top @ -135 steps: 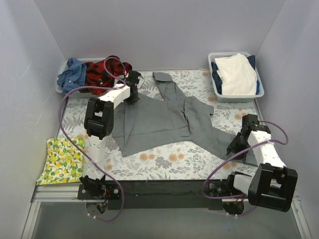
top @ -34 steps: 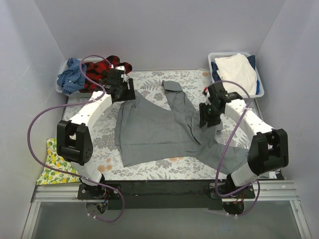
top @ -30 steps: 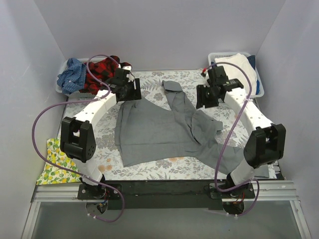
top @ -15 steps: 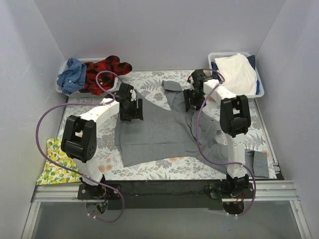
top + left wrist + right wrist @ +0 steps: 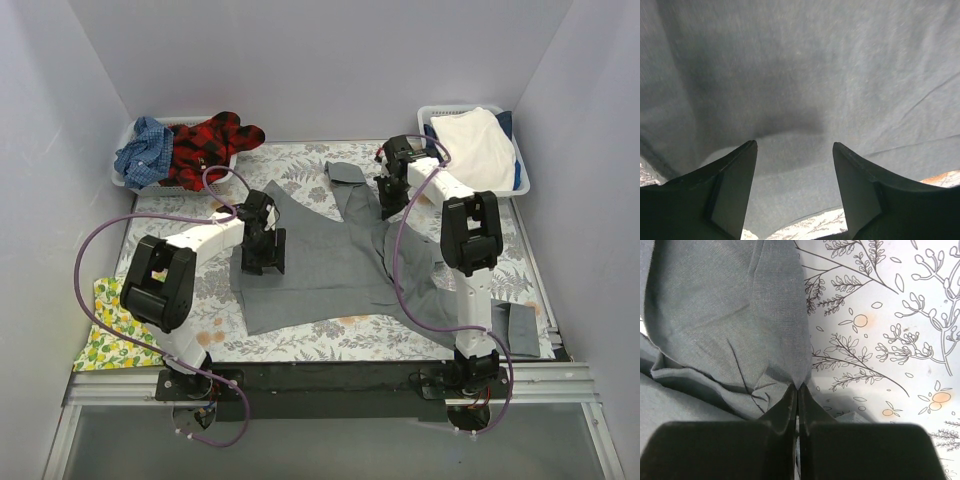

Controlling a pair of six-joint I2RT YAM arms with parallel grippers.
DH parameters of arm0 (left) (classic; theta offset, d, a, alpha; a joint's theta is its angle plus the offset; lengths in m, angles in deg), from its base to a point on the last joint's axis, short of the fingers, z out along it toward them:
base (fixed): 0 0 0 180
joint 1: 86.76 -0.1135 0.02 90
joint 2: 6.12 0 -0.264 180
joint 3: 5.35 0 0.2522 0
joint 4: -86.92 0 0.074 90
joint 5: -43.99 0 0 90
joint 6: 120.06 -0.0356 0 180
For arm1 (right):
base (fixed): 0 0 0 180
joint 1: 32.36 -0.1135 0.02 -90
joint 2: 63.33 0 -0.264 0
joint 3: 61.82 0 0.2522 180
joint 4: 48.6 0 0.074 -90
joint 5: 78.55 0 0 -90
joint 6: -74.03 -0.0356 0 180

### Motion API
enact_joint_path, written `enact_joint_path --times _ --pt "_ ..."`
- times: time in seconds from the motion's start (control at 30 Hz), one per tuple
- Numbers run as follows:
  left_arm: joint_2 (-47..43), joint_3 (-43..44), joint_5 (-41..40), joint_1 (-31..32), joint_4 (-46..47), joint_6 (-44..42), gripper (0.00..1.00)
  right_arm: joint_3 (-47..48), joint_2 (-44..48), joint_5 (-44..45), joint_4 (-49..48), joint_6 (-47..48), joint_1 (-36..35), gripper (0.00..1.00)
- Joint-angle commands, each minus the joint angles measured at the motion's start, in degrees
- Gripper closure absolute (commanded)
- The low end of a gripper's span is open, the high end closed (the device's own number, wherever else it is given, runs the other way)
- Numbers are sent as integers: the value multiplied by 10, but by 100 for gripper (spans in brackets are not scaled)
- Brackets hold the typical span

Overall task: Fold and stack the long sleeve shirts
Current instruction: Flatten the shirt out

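Observation:
A large mid-grey shirt (image 5: 330, 255) lies spread on the fern-print cover (image 5: 300, 170). One sleeve trails to the front right (image 5: 480, 315). My left gripper (image 5: 262, 262) is open, low over the shirt's left side; grey cloth (image 5: 805, 75) fills its view between the fingers (image 5: 730, 190). My right gripper (image 5: 391, 205) is shut on a fold of the grey shirt (image 5: 740, 315) near its upper right part, the cloth tip pinched between the closed fingers (image 5: 790, 410). A red-black plaid shirt (image 5: 205, 140) and a blue checked shirt (image 5: 140, 145) lie in the back left basket.
A white basket (image 5: 500, 195) at the back right holds white and dark blue cloth (image 5: 475, 140). A yellow lemon-print cloth (image 5: 105, 335) lies at the front left edge. Purple cables loop from both arms. Grey walls close in the sides.
My left gripper has moved from the shirt's upper left corner down toward me along its left side. My right arm swung in to the shirt's upper right and has closed on the cloth.

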Motion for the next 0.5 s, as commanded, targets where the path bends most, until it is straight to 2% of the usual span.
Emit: enact_joint_path --times 0.0,0.13,0.27,0.47 --pt "4 -4 -7 2 -26 19 44 51 7 29 3 -13 -3 99" --pt "15 -17 -6 2 -39 31 65 108 25 64 -6 -31 -3 99" --pt "40 -29 -1 2 -50 40 79 122 62 60 -59 -45 1 99" --pt "47 -48 8 2 -50 52 82 62 133 65 -169 -67 6 99"
